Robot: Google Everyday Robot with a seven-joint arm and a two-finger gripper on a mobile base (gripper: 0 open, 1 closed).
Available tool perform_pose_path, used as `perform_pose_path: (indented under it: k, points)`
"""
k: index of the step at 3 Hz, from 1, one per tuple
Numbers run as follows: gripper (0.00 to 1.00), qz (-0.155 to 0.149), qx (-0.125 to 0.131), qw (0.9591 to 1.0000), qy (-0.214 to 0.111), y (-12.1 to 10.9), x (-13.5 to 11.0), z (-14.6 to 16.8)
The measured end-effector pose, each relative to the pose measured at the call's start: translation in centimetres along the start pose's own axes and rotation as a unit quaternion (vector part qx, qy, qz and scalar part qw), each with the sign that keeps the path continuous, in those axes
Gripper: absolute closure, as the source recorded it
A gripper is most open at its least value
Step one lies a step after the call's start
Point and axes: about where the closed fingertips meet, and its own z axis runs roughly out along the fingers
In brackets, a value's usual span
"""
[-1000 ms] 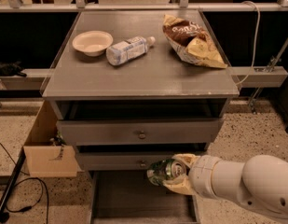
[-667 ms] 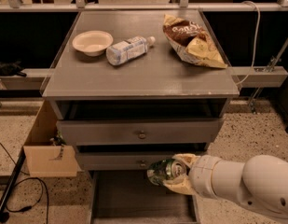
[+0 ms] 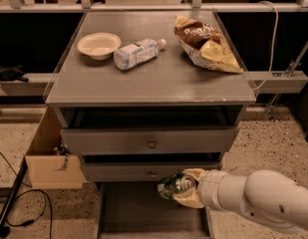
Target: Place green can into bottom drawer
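Low, in front of the cabinet: gripper [image 3: 182, 187], reaching in from the right. Pinches green can [image 3: 168, 187] between tan fingers [image 3: 193, 174], one above and one below, spread only to the can's width. Holds can tilted, nearly on its side, above the open bottom drawer [image 3: 143, 215], just below the middle drawer [image 3: 118, 172] front. On worktop [image 3: 158, 83]: bowl [image 3: 98, 45], plastic bottle [image 3: 136, 54] lying down, chip bag [image 3: 206, 44].

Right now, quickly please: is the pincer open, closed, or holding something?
Pincer: closed on the green can, just above the open bottom drawer.
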Motion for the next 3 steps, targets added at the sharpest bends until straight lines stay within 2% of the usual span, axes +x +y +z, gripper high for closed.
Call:
perform_pose_path:
  k: [1,2,3]
  points:
    - [1.00,0.027,0.010,0.9996,-0.004,-3.6,7.3,6.9]
    - [1.00,0.031,0.008,0.9995,-0.005,-3.5,7.4,7.2]
    - [1.00,0.061,-0.008,0.9981,0.011,-1.7,9.8,10.3]
